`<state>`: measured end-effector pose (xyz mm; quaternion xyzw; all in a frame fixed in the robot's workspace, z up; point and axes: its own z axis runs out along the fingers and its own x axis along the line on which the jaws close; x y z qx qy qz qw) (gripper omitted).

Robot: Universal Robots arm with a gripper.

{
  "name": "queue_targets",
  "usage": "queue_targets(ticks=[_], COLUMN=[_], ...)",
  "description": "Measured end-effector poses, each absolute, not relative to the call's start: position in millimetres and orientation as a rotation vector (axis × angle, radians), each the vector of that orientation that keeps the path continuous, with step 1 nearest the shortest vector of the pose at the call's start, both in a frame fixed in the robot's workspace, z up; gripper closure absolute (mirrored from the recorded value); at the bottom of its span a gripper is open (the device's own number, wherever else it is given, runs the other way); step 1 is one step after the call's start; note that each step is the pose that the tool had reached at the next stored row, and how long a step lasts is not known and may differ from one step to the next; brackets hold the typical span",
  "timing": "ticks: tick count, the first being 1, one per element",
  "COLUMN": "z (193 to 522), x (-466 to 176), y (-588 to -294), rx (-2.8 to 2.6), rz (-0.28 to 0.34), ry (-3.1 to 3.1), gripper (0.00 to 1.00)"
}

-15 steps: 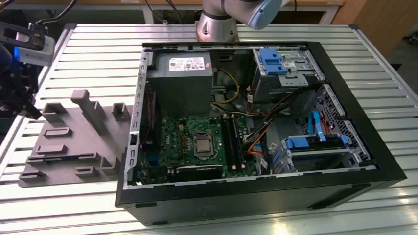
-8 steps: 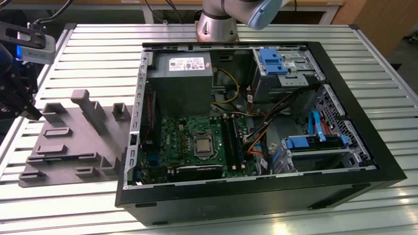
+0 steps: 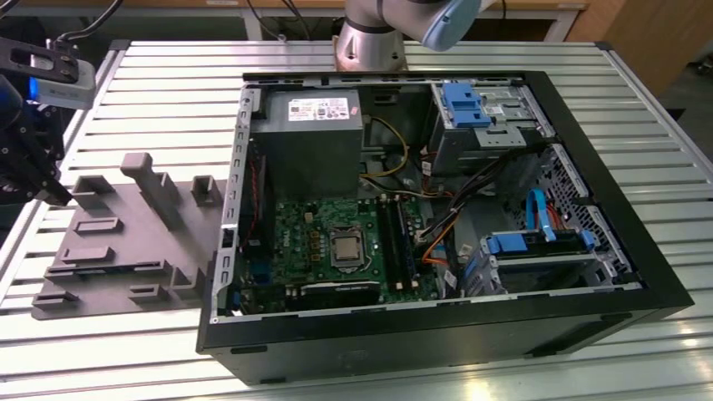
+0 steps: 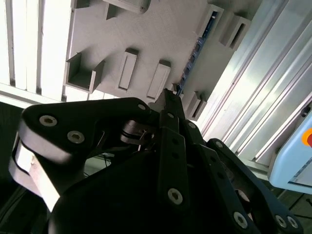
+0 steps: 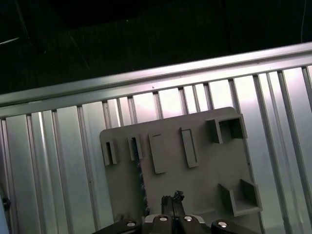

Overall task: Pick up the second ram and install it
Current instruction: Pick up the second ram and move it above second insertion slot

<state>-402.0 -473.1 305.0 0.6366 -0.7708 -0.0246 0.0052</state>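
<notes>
My gripper [image 3: 53, 197] hangs over the grey holder tray [image 3: 123, 242], at the tray edge farthest from the open computer case [image 3: 624, 276]. In both wrist views my fingertips [image 4: 169, 93] are pressed together with nothing between them. The second ram [image 4: 195, 53] stands on edge in a narrow slot of the tray, below and just beside my fingertips and apart from them; in the first wrist view it is a thin dark strip [image 5: 142, 183]. The tray lies flat on the slatted metal table [image 3: 167, 67], with the case just beyond it.
</notes>
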Motion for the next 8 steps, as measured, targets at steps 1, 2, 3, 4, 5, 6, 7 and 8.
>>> queue_targets(ticks=[1, 2, 3, 4, 5, 6, 7, 8], z=[304.7, 304.4, 303.9, 303.5, 303.1, 302.4, 301.8, 301.2], x=[-402.0, -402.0, -402.0, -402.1, -402.1, -402.0, -402.0, -402.0], y=[-473.1, -473.1, -473.1, -473.2, -473.5, -473.9, -474.4, -474.9], rx=[1.993, 1.994, 1.994, 1.994, 1.995, 1.996, 1.997, 1.998], rz=[-0.077, -0.077, -0.077, -0.077, -0.077, -0.077, -0.077, -0.077], ry=[-2.414, -2.414, -2.413, -2.413, -2.412, -2.411, -2.41, -2.41], gripper=[0.89, 0.89, 0.89, 0.89, 0.89, 0.89, 0.89, 0.89])
